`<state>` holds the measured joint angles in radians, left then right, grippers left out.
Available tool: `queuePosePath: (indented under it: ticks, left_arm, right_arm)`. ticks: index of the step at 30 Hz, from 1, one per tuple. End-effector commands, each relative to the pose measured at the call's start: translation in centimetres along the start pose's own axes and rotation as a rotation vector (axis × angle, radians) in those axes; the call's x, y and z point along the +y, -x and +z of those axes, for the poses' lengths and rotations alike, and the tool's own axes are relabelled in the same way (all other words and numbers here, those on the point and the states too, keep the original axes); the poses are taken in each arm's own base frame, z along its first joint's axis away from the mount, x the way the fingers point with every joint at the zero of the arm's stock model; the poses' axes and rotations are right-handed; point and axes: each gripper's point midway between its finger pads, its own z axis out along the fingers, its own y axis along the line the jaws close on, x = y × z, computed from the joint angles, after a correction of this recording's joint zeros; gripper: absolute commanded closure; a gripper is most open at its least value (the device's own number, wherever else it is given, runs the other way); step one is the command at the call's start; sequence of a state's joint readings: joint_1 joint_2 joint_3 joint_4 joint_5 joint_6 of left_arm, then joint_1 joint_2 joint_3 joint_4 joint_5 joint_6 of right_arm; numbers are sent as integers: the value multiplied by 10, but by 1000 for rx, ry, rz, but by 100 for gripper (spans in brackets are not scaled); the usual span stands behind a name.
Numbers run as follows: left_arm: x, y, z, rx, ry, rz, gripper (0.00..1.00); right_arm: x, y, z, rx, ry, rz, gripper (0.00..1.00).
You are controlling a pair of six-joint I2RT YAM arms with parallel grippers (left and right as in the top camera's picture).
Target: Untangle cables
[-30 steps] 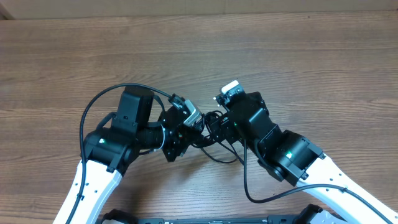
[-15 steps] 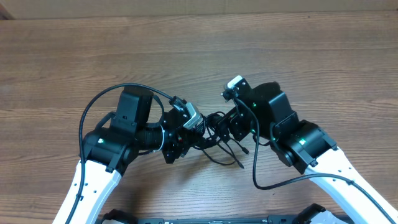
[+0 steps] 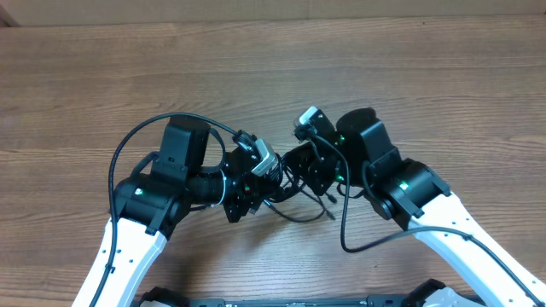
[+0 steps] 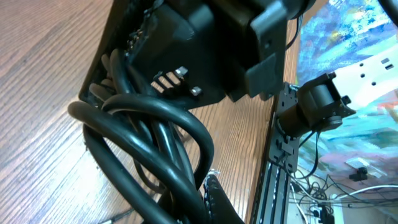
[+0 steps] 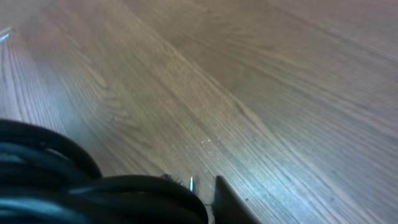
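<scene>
The cables [image 3: 300, 217] are thin black cords bunched between my two grippers near the table's middle front, with a loose strand trailing toward me. My left gripper [image 3: 275, 181] is shut on the bundle's left side. In the left wrist view the looped cables [image 4: 155, 143] fill the lower left and middle of the frame against one fingertip [image 4: 216, 194]. My right gripper [image 3: 309, 175] is shut on the bundle's right side. In the right wrist view the cables [image 5: 93, 193] lie against its dark fingertip [image 5: 227, 202], with a small metal plug tip beside it.
The wooden table [image 3: 409, 77] stretches far and to both sides. My arms' own thick cables arc out at the left [image 3: 119, 162] and the right [image 3: 345, 239]. The left wrist view shows a metal frame [image 4: 280, 155] past the table's edge.
My right gripper has swung left onto the bundle and gone from wide open to shut. The left gripper has stayed shut and still.
</scene>
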<state>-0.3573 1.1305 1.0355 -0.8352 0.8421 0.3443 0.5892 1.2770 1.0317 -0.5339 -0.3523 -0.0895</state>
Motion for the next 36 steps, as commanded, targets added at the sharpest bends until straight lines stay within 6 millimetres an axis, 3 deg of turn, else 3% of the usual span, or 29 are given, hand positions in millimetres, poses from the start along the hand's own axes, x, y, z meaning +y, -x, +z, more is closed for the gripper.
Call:
queuePosePath:
  ticks: [1, 5, 11, 16, 19, 21, 23, 26, 33, 36]
  left_arm:
    - [-24, 5, -1, -26, -112, 39, 96]
    - [-14, 2, -1, -8, -60, 40, 96]
    - [16, -7, -5, 39, 103, 6, 96]
    - [44, -12, -10, 69, 264, -71, 82]
    - [53, -8, -13, 48, 316, -114, 62]
    - [55, -1, -13, 19, 323, -122, 43]
    - [56, 4, -13, 0, 327, -123, 34]
    - [58, 9, -14, -19, 332, -116, 1]
    - [34, 44, -11, -151, 180, -26, 1]
    - [31, 56, -13, -192, 165, 15, 4]
  right_arm:
    - [-7, 15, -2, -49, -11, 24, 96]
    - [-5, 17, -4, -58, 14, 28, 96]
    - [-13, 10, -9, -34, 24, 91, 96]
    - [-22, 5, -24, -30, -2, 137, 96]
    - [-22, 7, -37, -50, -13, 137, 96]
    - [-17, 10, -47, -68, -14, 128, 96]
    - [-14, 10, -53, -77, -15, 124, 96]
    - [-10, 9, -61, -82, -17, 121, 96]
    - [-33, -17, -64, 12, -169, 164, 96]
    - [-33, -23, -65, 38, -172, 174, 96]
